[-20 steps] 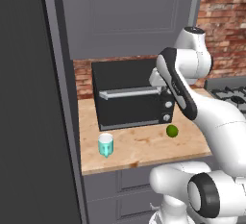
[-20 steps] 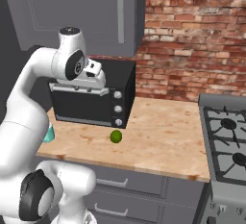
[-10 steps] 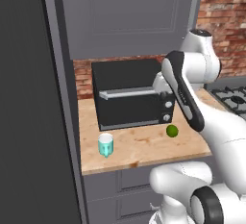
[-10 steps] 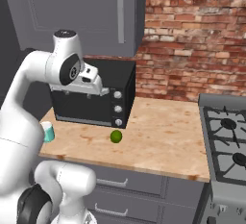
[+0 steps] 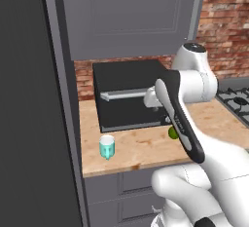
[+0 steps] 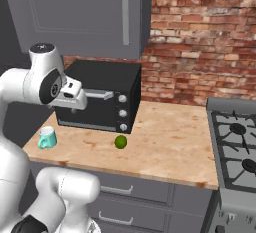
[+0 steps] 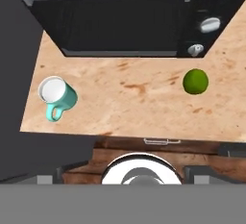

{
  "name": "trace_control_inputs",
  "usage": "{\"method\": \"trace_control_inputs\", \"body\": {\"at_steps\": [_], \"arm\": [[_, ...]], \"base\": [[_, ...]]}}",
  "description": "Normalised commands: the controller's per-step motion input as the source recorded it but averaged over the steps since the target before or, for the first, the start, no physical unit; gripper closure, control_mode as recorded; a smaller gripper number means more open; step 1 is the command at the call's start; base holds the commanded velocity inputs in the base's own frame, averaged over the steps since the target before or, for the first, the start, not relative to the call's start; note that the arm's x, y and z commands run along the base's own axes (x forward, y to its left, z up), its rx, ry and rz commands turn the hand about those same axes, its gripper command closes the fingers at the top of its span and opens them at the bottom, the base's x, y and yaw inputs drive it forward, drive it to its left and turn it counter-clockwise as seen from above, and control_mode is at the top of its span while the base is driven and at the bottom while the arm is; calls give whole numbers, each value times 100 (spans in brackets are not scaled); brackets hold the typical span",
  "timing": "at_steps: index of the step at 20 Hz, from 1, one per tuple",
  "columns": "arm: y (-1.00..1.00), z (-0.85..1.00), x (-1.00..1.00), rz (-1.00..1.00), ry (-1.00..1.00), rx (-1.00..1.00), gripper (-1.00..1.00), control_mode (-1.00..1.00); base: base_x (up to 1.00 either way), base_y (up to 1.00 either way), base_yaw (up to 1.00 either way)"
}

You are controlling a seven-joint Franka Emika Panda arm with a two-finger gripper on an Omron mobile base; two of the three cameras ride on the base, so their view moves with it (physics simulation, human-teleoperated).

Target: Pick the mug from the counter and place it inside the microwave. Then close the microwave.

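Note:
The teal mug (image 5: 107, 146) (image 6: 47, 137) stands upright on the wooden counter (image 5: 146, 149) near its left front corner, white inside showing. In the hand view the mug (image 7: 56, 94) sits at left with its handle toward the counter edge. My gripper (image 6: 70, 102) (image 7: 126, 174) hangs high over the counter in front of the black oven, to the right of the mug and well above it. It is open, its dark fingertips (image 7: 47, 177) far apart, with nothing between them. The microwave is out of view.
A black toaster oven (image 5: 127, 97) (image 6: 102, 94) (image 7: 120, 16) with a silver bar handle stands at the back of the counter. A green lime (image 6: 120, 141) (image 7: 195, 81) lies in front of its knobs. A tall dark grey panel (image 5: 34, 104) rises at left, a stove (image 6: 235, 147) at right.
My hand has swung left and a little lower, in front of the black oven. The jaws have gone from partly closed to wide open. Mug and lime have not moved.

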Motion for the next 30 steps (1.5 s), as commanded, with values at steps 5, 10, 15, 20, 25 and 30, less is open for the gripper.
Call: {"method": "trace_control_inputs", "body": {"at_steps": [5, 10, 15, 20, 25, 30], "arm": [[77, -8, 2, 3, 0, 0, -100, -100], [58, -3, 7, 0, 0, 0, -100, -100], [15, -21, 0, 0, 0, 0, -100, -100], [4, -56, 0, 0, 0, 1, -100, -100], [12, -53, 10, 0, 0, 0, -100, -100], [15, -28, 19, 0, 1, 2, -100, -100]], "base": [[0, 0, 0], [0, 0, 0], [0, 0, 0], [0, 0, 0], [0, 0, 0], [0, 0, 0]]}}
